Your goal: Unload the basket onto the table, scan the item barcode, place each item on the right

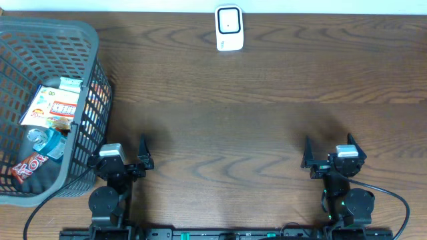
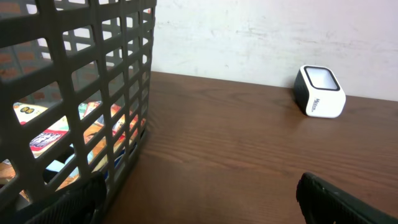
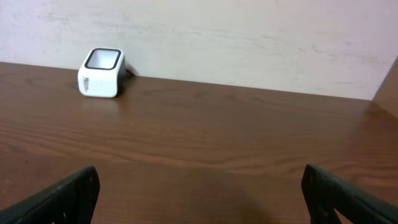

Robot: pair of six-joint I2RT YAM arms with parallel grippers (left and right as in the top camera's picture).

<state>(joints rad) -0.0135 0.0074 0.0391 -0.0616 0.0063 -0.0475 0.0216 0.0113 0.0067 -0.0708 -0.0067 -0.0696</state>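
— Snack packets (image 1: 52, 108): where do they lie?
— In the grey mesh basket (image 1: 90, 40) at the desk's (image 1: 233, 120) left side, heaped with a red wrapper (image 1: 28, 168) and a blue-and-white pack (image 1: 48, 143). Only the overhead view looks down into it. The left wrist view catches the packets (image 2: 50, 134) in scraps through the basket (image 2: 99, 68) wall.
— And the scanner?
— The white scanner (image 1: 229, 28) stands upright at the far edge of the desk, near the middle. Both wrist views add what the top view hides. They show its dark window tilted upward, and a pale wall (image 3: 249, 31) rising right behind the scanner (image 3: 101, 73). From the left wrist the scanner (image 2: 320, 92) sits off to the right.
— The jaws?
— The left gripper (image 1: 123, 153) and the right gripper (image 1: 329, 150) both have their jaws spread wide, with nothing between them. They are parked at the near edge, well apart from each other.
— Room to move?
— Bare wood stretches from both grippers to the scanner. It is tight only on the left, where the left gripper (image 2: 196, 202) has its outer finger just beside the basket. Whether they touch I cannot tell. In the right wrist view, open desk lies ahead of the right gripper (image 3: 205, 194).
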